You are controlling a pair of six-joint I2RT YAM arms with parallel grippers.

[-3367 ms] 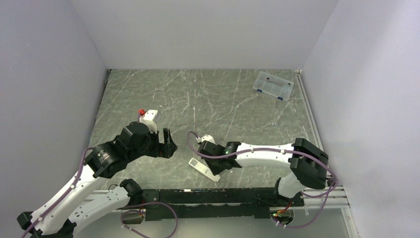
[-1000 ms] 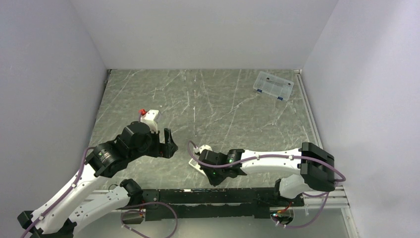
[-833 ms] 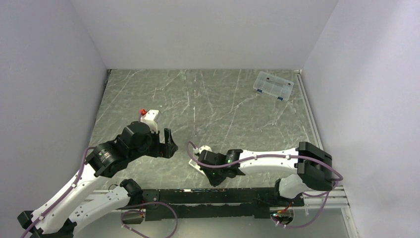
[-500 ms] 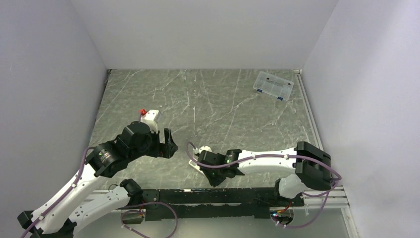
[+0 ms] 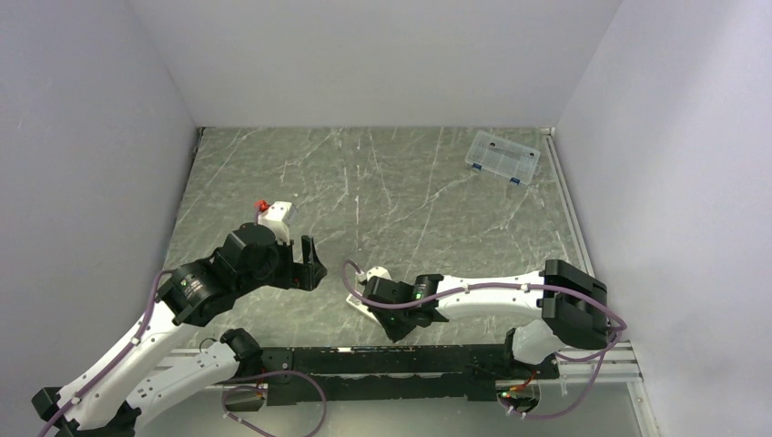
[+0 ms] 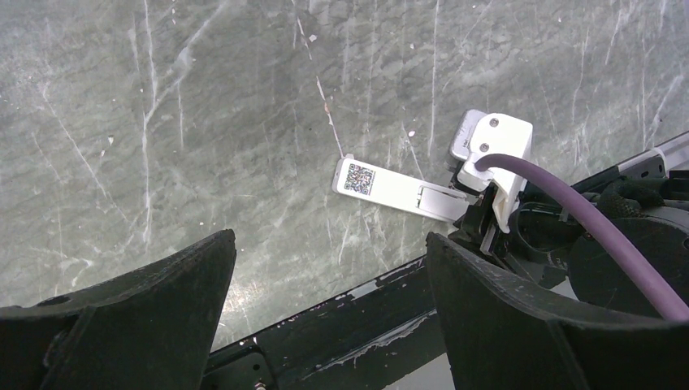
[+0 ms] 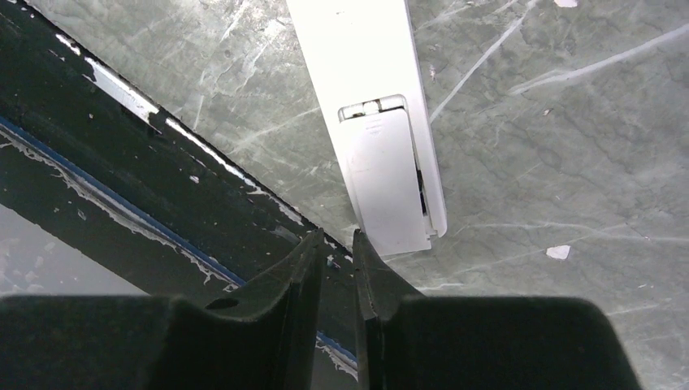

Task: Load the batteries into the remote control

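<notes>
Remote control lies close to the desk's front edge

Top view: the remote control (image 5: pixel 360 306) sits by the front edge of the desk (image 5: pixel 410 200), partly under the right arm. There is lots of bare room behind it, up to a clear box (image 5: pixel 502 157). Left wrist view: the left jaws are wide open, apart from the remote, holding nothing. Right wrist view: the right jaws are open just a crack and hold nothing. They are just off the remote's end, above the black rail (image 7: pixel 97 146).

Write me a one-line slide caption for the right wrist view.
Right gripper, jaws barely parted and empty, poised at the covered battery end of the face-down remote control near the table edge.
</notes>
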